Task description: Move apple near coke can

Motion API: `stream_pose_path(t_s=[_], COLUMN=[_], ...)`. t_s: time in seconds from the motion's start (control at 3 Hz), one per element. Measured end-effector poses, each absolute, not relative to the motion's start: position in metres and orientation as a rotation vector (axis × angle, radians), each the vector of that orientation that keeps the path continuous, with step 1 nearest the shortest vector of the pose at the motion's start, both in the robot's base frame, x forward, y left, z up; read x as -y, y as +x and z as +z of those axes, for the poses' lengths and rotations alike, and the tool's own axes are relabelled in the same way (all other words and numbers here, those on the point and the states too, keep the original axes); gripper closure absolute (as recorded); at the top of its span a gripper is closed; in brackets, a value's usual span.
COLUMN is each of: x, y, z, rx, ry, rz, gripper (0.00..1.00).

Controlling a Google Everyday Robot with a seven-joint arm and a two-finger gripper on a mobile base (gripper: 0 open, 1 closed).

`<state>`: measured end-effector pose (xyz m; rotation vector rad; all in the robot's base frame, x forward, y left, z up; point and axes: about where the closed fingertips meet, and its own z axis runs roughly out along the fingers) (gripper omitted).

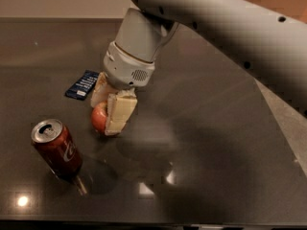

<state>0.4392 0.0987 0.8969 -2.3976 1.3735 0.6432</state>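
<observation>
The red-orange apple [99, 118] sits between the cream fingers [119, 112] of my gripper [109, 113], which is shut on it just above or on the dark table [216, 143]. The red coke can [56, 149] with its silver top stands upright at the front left, a short gap down and left of the apple. Most of the apple is hidden by the near finger.
A flat dark blue packet [82, 85] lies behind the gripper to the left. My grey arm [230, 32] reaches in from the upper right. The table's right edge [280, 123] runs diagonally, with a lighter floor beyond.
</observation>
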Motion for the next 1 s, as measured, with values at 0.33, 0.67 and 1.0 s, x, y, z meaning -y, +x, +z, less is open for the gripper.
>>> stream_pose_path(t_s=[0.33, 0.67, 1.0], x=[-0.117, -0.13, -0.136], y=[0.422, 0.414, 0.412], z=[0.883, 0.865, 0.853], rx=[-1.314, -1.289, -1.283], ry=[-2.445, -2.475, -2.488], rz=[0.63, 0.639, 0.645], gripper=[0.84, 0.61, 0.38])
